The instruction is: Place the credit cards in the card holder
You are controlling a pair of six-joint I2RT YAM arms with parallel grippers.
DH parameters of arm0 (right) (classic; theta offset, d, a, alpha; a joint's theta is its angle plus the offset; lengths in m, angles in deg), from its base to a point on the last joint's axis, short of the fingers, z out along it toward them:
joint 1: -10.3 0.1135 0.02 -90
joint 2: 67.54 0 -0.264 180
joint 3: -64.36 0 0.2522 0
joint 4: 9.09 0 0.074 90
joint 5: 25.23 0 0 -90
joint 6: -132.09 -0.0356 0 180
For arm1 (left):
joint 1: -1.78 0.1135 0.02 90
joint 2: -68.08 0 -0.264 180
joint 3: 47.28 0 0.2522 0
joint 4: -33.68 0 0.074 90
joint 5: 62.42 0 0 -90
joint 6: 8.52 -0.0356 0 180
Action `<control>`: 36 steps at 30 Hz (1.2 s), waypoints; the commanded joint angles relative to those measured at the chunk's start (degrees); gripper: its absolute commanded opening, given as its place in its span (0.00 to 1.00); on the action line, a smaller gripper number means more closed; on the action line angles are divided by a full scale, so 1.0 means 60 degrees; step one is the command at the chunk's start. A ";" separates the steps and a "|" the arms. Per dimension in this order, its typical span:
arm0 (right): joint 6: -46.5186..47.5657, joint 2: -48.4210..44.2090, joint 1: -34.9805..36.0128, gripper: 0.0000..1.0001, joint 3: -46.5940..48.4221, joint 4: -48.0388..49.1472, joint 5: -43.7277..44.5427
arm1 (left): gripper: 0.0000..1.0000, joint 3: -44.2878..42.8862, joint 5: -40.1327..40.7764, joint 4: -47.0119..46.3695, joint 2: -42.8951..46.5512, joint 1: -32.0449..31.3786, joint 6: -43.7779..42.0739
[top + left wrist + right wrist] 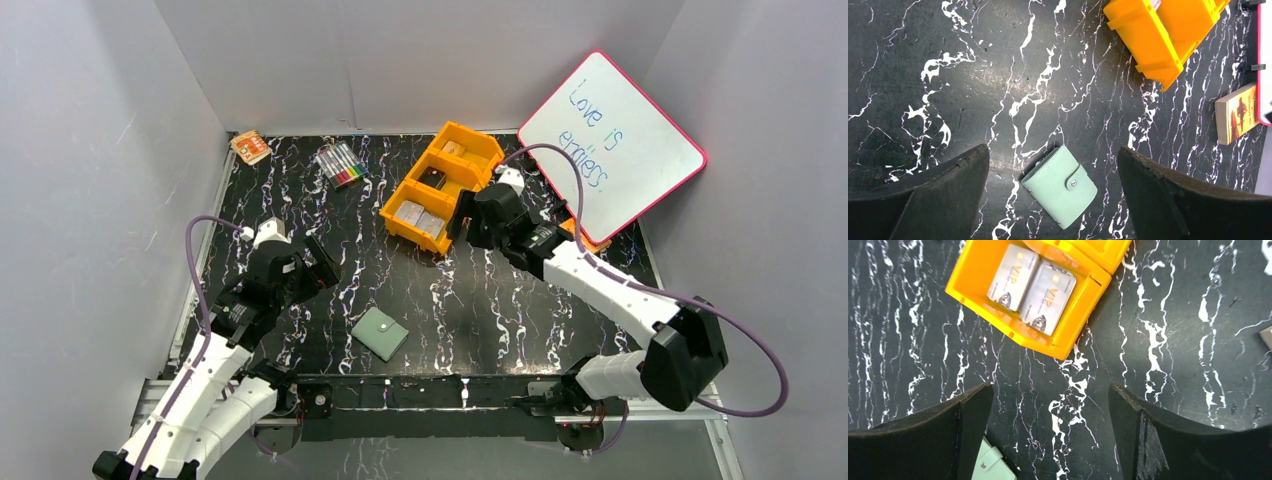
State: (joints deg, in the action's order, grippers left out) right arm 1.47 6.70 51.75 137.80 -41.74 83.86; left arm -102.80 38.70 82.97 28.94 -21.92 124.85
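The card holder [381,333] [1060,186] [991,466], a sage-green wallet snapped shut, lies flat on the black marbled table near the front edge. Two pale grey credit cards [1031,284] [419,218] lie side by side in the nearest compartment of the orange tray [408,233] [1069,339]. My left gripper [322,268] [1054,165] is open, hanging above the table with the wallet showing between its fingers, apart from it. My right gripper [462,215] [1050,395] is open and empty, hovering just beside the tray's near right corner.
The tray's middle compartment holds a small black item [432,177]; its far one holds a pale item [455,149]. A whiteboard [612,135] leans at the back right over a small book [1239,113]. A marker pack [341,164] and an orange box [250,147] lie at the back.
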 commanded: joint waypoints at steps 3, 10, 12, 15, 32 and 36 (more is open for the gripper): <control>-0.0718 0.0797 -0.0253 0.91 -0.0250 0.1396 -0.0675 | 0.95 0.0083 -0.0245 -0.0296 0.0125 0.0003 -0.0183; -0.0449 0.1726 0.0178 0.78 -0.0221 0.2155 -0.2698 | 0.94 0.0106 -0.0096 -0.0223 0.0132 -0.0005 -0.0120; -0.0248 0.2070 0.0747 0.77 -0.0119 0.1786 -0.2911 | 0.94 0.0104 -0.0032 -0.0181 0.0050 -0.0004 -0.0076; -0.0104 0.2318 0.1660 0.76 -0.0389 0.1586 -0.3042 | 0.93 0.0090 -0.0031 -0.0046 -0.0139 -0.0004 0.0101; 0.0038 0.3710 0.3594 0.57 -0.0887 0.2115 -0.3724 | 0.81 0.2036 -0.3907 -0.0099 -0.0637 -0.0004 0.2516; -0.0181 0.3715 0.3620 0.48 -0.1214 0.2397 -0.3640 | 0.75 0.2452 -0.4495 -0.0476 -0.1199 -0.0004 0.2505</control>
State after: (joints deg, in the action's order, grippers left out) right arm 1.53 29.32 73.06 132.16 -30.79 62.42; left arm -89.67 18.57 82.62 23.94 -21.92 138.49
